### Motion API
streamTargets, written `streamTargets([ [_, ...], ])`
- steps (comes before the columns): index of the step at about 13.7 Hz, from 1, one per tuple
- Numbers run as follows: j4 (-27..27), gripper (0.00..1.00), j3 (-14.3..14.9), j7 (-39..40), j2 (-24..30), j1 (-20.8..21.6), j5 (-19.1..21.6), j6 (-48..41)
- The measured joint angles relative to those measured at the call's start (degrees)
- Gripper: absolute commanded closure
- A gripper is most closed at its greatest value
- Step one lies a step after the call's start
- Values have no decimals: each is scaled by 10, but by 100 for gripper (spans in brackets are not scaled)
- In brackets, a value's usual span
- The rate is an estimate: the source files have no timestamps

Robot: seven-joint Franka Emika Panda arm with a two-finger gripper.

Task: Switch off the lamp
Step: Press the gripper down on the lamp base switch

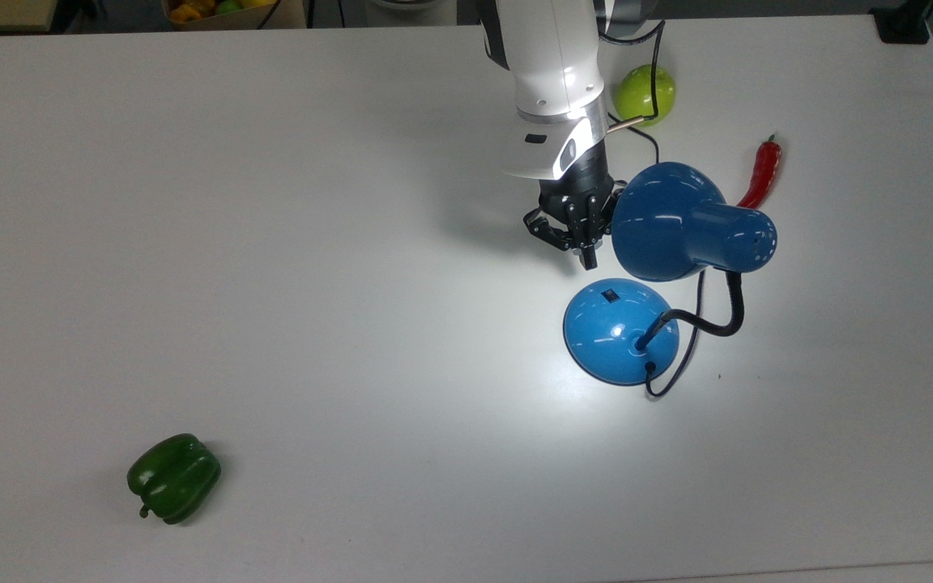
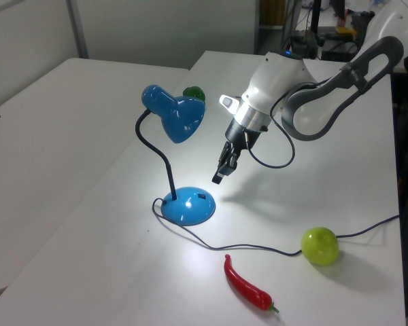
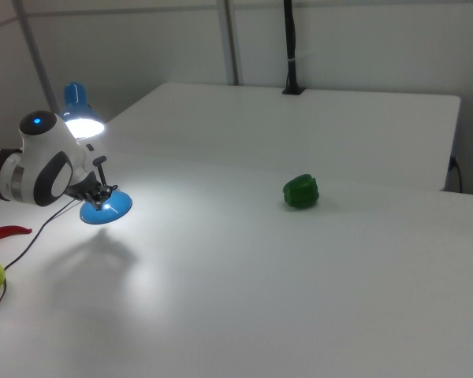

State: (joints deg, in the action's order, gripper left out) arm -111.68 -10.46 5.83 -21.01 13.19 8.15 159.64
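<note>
On the white tabletop (image 1: 272, 243), the lamp (image 1: 661, 267) stands lit, casting a bright pool around its round blue base (image 1: 619, 329). In the top view the base sits right of centre, with the shade (image 1: 681, 223) above it. The end effector (image 1: 588, 261) hangs in the air above the tabletop, fingers pressed together and empty, just beside the shade at the top view's left and a short way above the small black switch (image 1: 611, 295), not touching it. A green apple (image 1: 645, 93), a red chili (image 1: 762, 174) and a green bell pepper (image 1: 173, 478) also lie on the tabletop.
</note>
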Motion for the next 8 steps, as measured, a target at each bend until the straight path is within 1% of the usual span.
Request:
streamTargets([
  [4, 1, 100, 0, 0, -15, 9, 0, 33],
  [8, 8, 100, 0, -2, -25, 21, 0, 42],
])
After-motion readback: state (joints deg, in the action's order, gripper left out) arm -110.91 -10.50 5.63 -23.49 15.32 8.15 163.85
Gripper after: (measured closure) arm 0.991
